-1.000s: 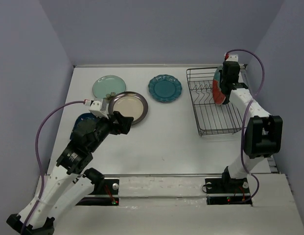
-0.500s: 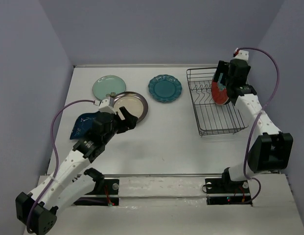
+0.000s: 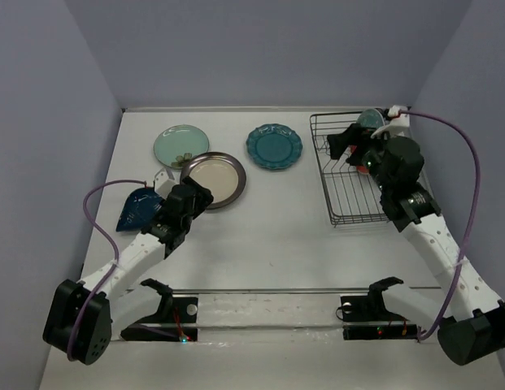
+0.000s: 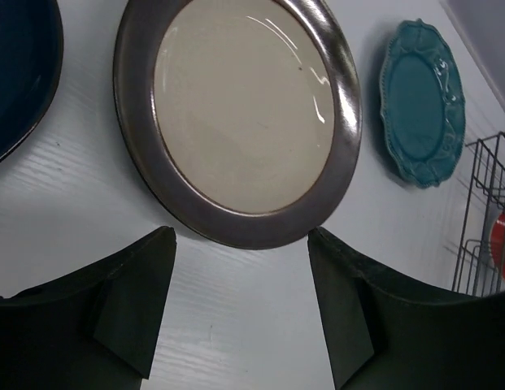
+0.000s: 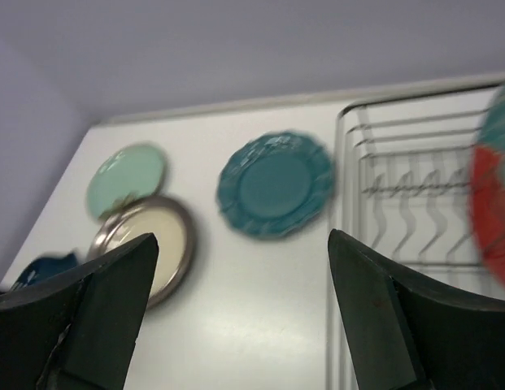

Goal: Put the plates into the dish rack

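Observation:
Four plates lie flat on the table: mint green, cream with a brown rim, scalloped teal and dark blue. My left gripper is open and empty, above the table just short of the cream plate's near edge. The black wire dish rack stands at the right. A red and teal plate stands on edge inside it. My right gripper is open and empty over the rack's left side, apart from that plate.
The rack's left wall runs just right of the teal plate. The dark blue plate lies close to my left arm. Purple walls enclose the table at the back and on both sides.
My right gripper opened, left the red and teal plate standing in the rack and drew back toward the table's middle. My left arm came down toward the cream plate's near edge, its jaws narrowing a little.

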